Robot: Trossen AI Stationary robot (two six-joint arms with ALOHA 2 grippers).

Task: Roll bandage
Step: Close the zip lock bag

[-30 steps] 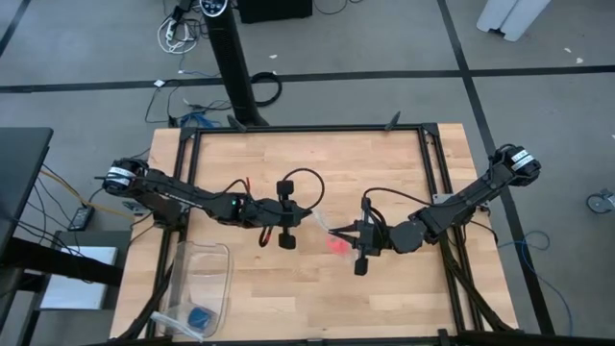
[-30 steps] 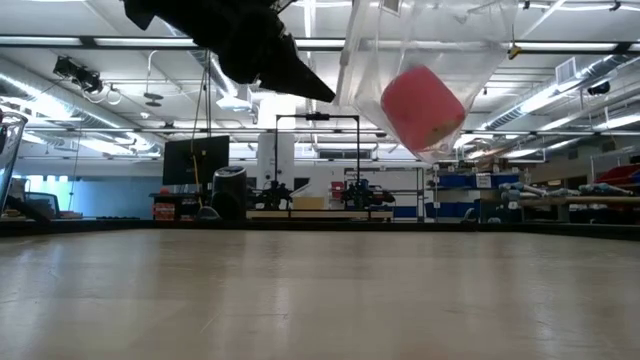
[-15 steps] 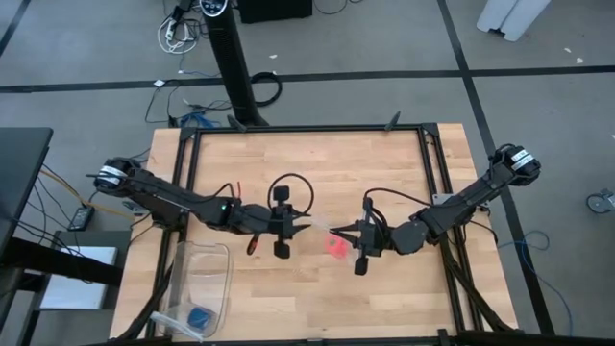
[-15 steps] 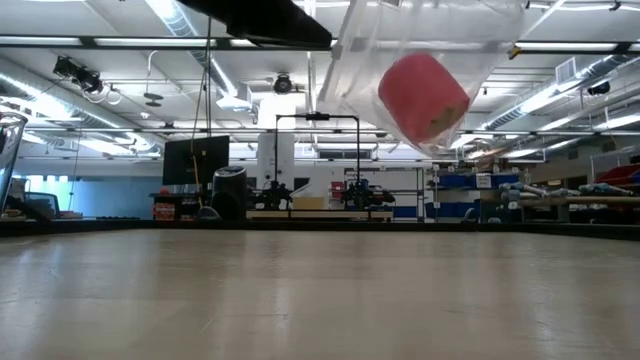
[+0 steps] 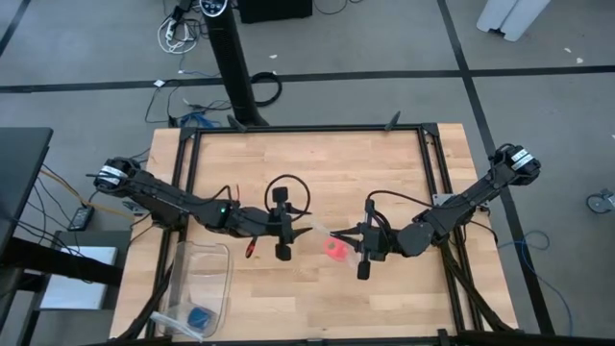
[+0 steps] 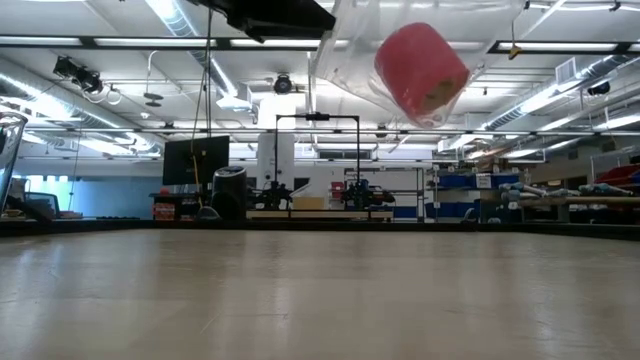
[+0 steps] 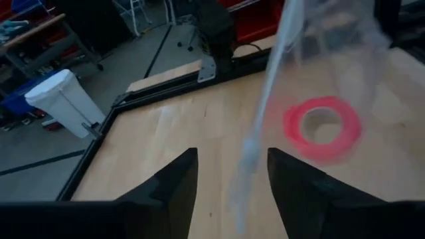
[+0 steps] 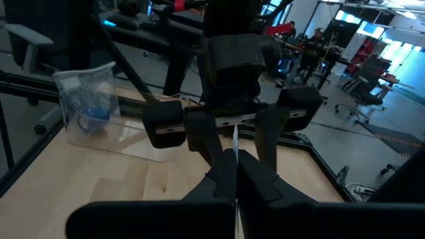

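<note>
Right hand (image 5: pixel 338 232) pinches bag (image 6: pixel 350 60) — bandage (image 6: pixel 421 73) inside

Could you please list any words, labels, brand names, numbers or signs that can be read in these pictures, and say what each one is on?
None can be read.
The pink-red bandage roll and the clear bag around it show no print.
The clear container on the table shows none.
The red items in the room behind, in the low view, may be signs; too small to read.

The bandage (image 5: pixel 336 250), a compact bright pink-red roll, hangs inside a clear plastic bag (image 6: pixel 350 50) above the table.
</note>
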